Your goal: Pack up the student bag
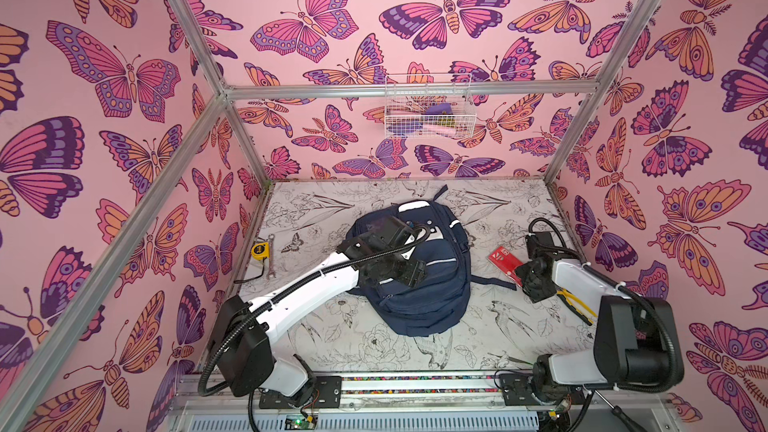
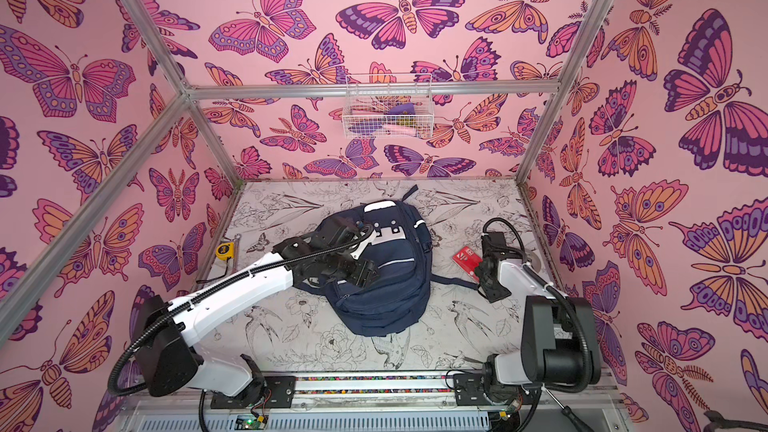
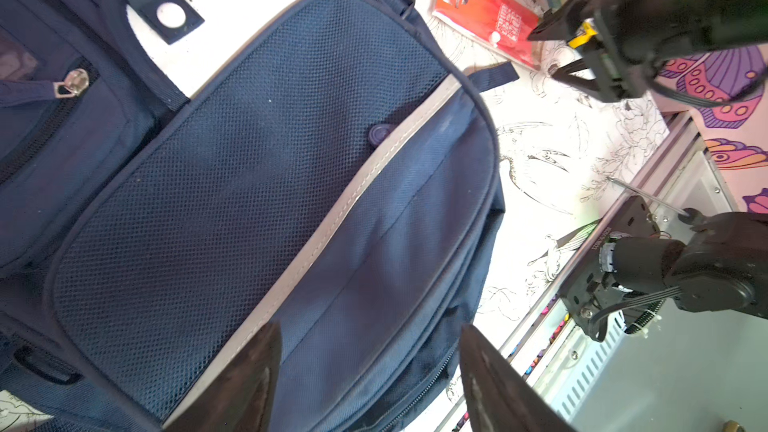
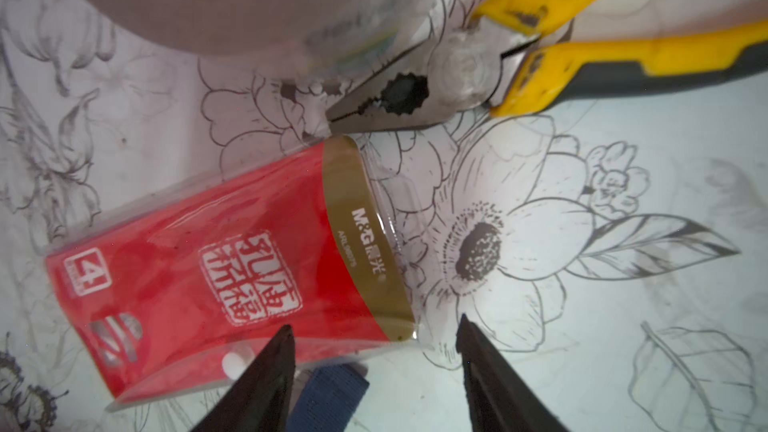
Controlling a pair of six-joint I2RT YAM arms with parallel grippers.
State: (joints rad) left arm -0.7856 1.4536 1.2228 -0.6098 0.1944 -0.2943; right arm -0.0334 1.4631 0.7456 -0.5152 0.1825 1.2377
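Left hand (image 3: 370, 328) spread, empty, over student bag (image 3: 249, 180); right hand (image 4: 374, 322) spread, empty, beside.

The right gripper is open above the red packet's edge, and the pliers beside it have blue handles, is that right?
Not quite. The pliers have yellow handles, not blue, as the right wrist view shows. The right gripper is open above the red packet's edge, as you said.
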